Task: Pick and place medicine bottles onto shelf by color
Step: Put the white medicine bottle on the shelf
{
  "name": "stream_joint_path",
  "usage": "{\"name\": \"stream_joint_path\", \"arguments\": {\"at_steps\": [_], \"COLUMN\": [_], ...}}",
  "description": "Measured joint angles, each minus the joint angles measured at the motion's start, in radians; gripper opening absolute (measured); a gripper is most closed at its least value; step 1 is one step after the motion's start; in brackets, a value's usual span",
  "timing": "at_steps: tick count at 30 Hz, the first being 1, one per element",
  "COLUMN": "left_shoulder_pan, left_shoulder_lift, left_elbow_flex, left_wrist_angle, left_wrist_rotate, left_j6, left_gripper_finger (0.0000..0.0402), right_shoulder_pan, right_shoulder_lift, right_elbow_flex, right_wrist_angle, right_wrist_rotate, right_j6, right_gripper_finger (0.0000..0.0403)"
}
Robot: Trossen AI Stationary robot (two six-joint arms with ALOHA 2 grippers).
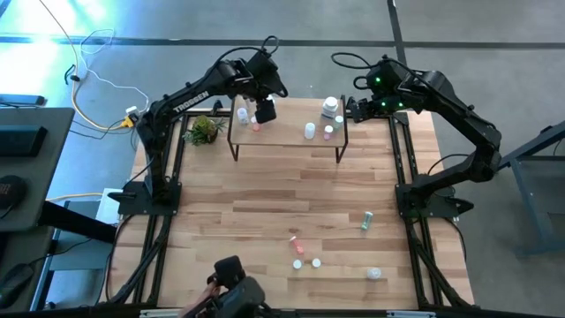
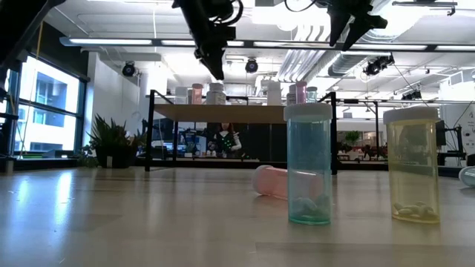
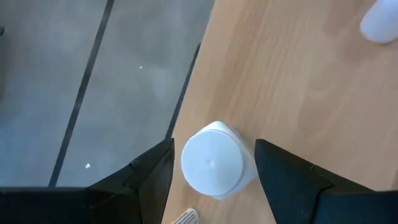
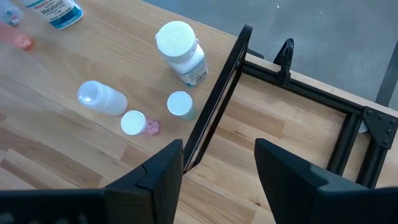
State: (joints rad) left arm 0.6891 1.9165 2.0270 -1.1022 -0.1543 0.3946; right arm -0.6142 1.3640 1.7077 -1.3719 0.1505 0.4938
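The shelf (image 1: 287, 141) stands at the table's far edge with several small bottles on it. My left gripper (image 1: 263, 110) hangs over its left part, pointing down and open. In the left wrist view its fingers (image 3: 212, 144) stand on either side of an upright white-capped bottle (image 3: 211, 163) near the shelf's edge. My right gripper (image 1: 357, 108) is open and empty at the shelf's right end (image 4: 217, 168). More bottles lie on the near table: a green one (image 1: 366, 221), a pink one (image 1: 295, 240) and a white jar (image 1: 374, 274). My left gripper comes at the white-capped bottle from above, one finger (image 3: 152, 171) on each side of its body (image 3: 245, 168). The bottle stands upright on the shelf. Whether the fingers touch it, I cannot tell.
On the shelf's right end stand a white jar (image 4: 180, 53), a green bottle (image 4: 180, 104) and a pink one (image 4: 135, 123); a clear one (image 4: 102, 98) stands beside them. A potted plant (image 1: 205, 129) stands left of the shelf. Black frame rails (image 1: 410, 168) line the table's sides.
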Motion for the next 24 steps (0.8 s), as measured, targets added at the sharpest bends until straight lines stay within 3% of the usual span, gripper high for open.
{"name": "stream_joint_path", "arguments": {"at_steps": [24], "left_shoulder_pan": [0.045], "left_shoulder_lift": [0.025], "left_elbow_flex": [0.000], "left_wrist_angle": [-0.056], "left_wrist_rotate": [0.000], "left_j6": [-0.007], "left_gripper_finger": [0.0213], "right_shoulder_pan": [0.000], "right_shoulder_lift": [0.000], "right_elbow_flex": [0.000], "right_wrist_angle": [0.000], "right_wrist_rotate": [-0.001], "right_j6": [0.000], "right_gripper_finger": [0.0190]}}
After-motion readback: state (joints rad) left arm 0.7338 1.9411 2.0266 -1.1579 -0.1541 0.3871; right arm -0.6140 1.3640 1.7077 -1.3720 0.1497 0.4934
